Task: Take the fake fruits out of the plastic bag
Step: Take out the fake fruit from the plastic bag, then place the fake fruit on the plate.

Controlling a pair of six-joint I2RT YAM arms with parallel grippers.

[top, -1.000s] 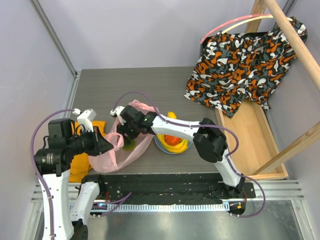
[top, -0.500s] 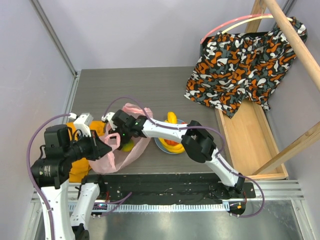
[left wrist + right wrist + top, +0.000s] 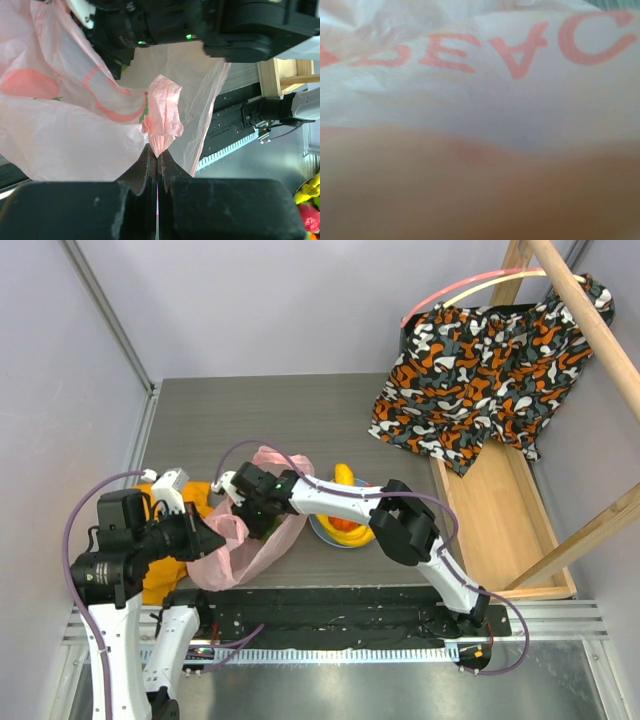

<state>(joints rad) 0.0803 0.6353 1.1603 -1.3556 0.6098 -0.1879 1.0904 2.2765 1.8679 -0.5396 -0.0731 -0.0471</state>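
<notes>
The pink plastic bag [image 3: 235, 555] lies at the table's near left. My left gripper [image 3: 208, 537] is shut on a bunched fold of its rim, which shows between the closed jaws in the left wrist view [image 3: 162, 117]. My right gripper [image 3: 252, 508] reaches into the bag's mouth. Its fingers are hidden, and the right wrist view shows only blurred bag film with red letters [image 3: 480, 60]. A yellow banana bunch [image 3: 345, 478] and an orange fruit [image 3: 345, 523] lie on the light-blue plate [image 3: 322, 532] right of the bag. A green fruit shows inside the bag, under my right gripper.
An orange cloth [image 3: 160, 570] lies under my left arm. Orange-black-white patterned fabric [image 3: 480, 360] hangs over a wooden rail at the back right, above a long wooden tray [image 3: 500, 520]. Grey walls stand at the left and back.
My right gripper went left, deeper into the bag's mouth, then went lower. My left gripper kept its hold on the bag's rim and shifted a little.
</notes>
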